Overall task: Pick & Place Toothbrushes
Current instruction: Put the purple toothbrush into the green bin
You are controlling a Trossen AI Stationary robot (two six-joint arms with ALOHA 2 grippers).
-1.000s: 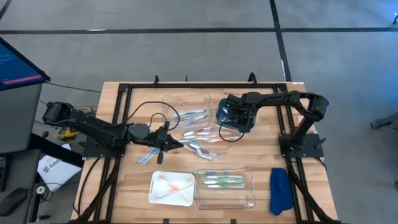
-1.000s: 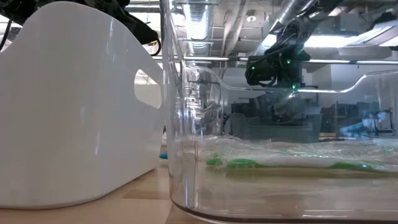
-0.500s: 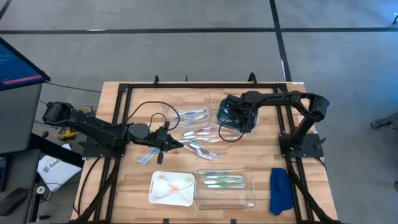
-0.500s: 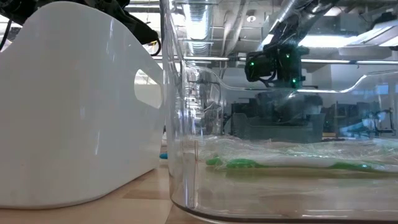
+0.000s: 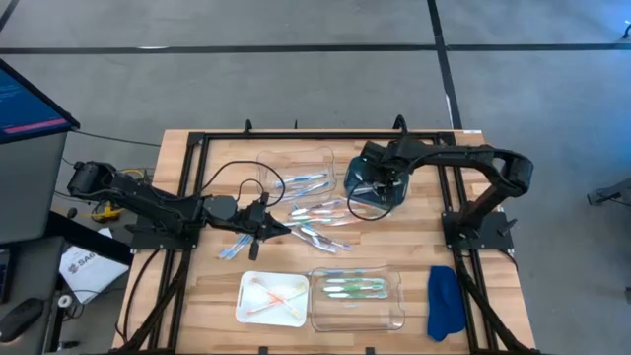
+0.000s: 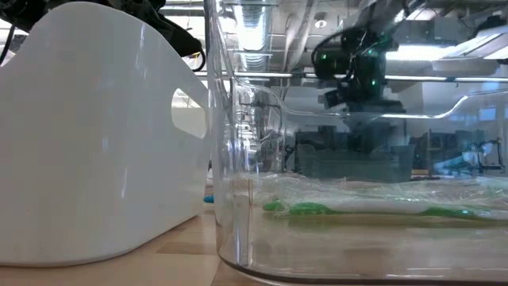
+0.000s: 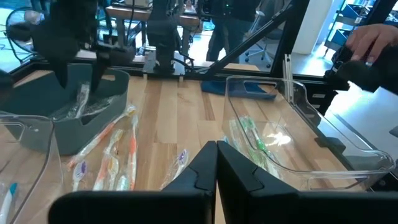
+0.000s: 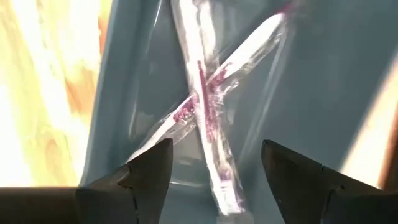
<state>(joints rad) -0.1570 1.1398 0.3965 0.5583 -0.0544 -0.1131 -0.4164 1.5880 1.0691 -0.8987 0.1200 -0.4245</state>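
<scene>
Toothbrushes in slick wrappers, light and stiff, lie crossed inside the grey bin; right gripper hovers above it, fingers spread, empty. Grasp mid-handle.

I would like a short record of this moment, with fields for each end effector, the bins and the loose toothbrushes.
right end effector: open, above the grey bin, empty
grey bin contents: two wrapped toothbrushes, crossed
left end effector: shut, high over the table, beside the loose pile
loose toothbrushes: scattered at the table's middle
clear bin: green toothbrushes
white bin: orange-pink toothbrushes
</scene>
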